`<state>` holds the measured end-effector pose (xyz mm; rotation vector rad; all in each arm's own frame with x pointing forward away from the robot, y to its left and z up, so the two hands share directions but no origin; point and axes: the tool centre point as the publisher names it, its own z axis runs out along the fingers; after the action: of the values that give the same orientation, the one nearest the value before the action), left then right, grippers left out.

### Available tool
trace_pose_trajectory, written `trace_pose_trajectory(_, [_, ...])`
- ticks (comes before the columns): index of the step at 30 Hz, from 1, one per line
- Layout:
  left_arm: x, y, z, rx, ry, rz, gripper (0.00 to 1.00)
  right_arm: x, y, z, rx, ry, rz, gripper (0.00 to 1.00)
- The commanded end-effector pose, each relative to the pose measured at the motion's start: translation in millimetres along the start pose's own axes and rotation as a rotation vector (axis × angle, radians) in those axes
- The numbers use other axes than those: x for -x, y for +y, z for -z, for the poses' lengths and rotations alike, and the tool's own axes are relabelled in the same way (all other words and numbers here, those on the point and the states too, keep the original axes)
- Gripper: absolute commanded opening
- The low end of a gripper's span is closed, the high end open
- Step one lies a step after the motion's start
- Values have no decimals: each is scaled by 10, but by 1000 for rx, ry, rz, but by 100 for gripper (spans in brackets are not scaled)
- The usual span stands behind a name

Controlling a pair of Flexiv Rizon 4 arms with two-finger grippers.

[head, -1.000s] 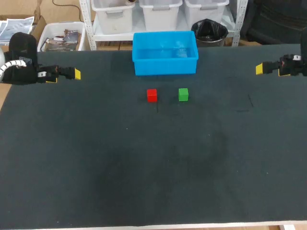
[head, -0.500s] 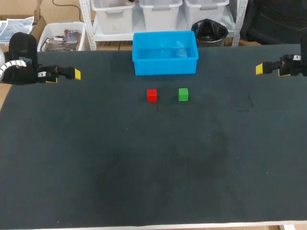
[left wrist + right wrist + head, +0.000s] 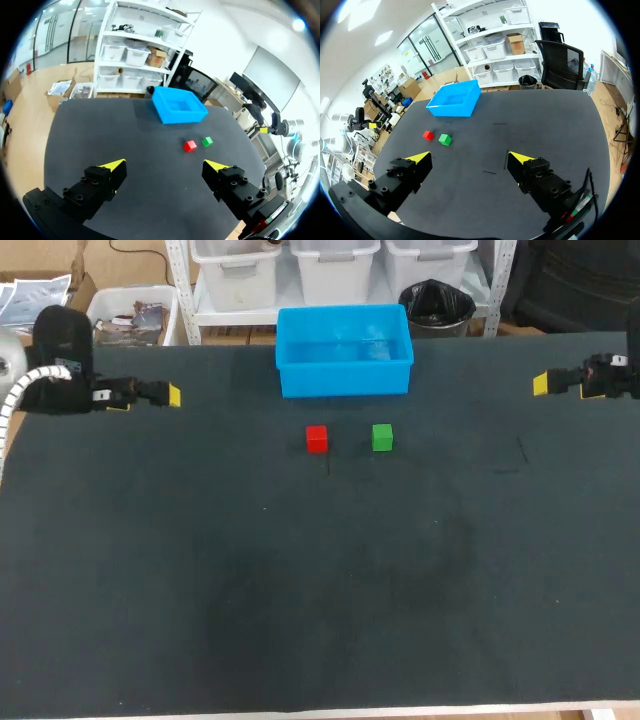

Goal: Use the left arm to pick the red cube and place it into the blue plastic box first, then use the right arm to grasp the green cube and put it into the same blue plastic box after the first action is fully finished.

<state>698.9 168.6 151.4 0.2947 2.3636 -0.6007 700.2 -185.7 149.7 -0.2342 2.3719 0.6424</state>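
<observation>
Black arms point(image 3: 62, 340), yellow-tipped fingers point(image 3: 114, 166), white ribbed cable point(image 3: 38, 376).

Left gripper point(image 3: 165, 165), right gripper point(image 3: 469, 157) — both agape

We are looking at a table point(image 3: 300, 590) whose dark covering is showing matt and faintly cloth-like, while the blue plastic box point(image 3: 345, 380) is catching light on smooth, glossy walls. The red cube point(image 3: 317, 438) and green cube point(image 3: 382, 437) are appearing smooth and plain. Our left gripper point(image 3: 165, 164) and right gripper point(image 3: 470, 157) are showing matt black plastic-looking fingers with yellow tips.
</observation>
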Motion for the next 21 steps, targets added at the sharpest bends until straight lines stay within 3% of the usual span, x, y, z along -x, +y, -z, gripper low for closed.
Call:
trace_pose_trajectory(1, [151,-168,-196,222,87,-16,100,1,0,0,-1,0,0,100])
trace_pose_trajectory(4, [172,-218,-231,225,101,5,100,1,0,0,-1,0,0,100])
trace_pose_trajectory(5, [170,-305,-347,285,135,-2,100,1,0,0,-1,0,0,100])
trace_pose_trajectory(12, [153,-677,-636,341,200,1,100,1,0,0,-1,0,0,100])
trace_pose_trajectory(21, [170,-924,-922,444,261,57,100,1,0,0,-1,0,0,100])
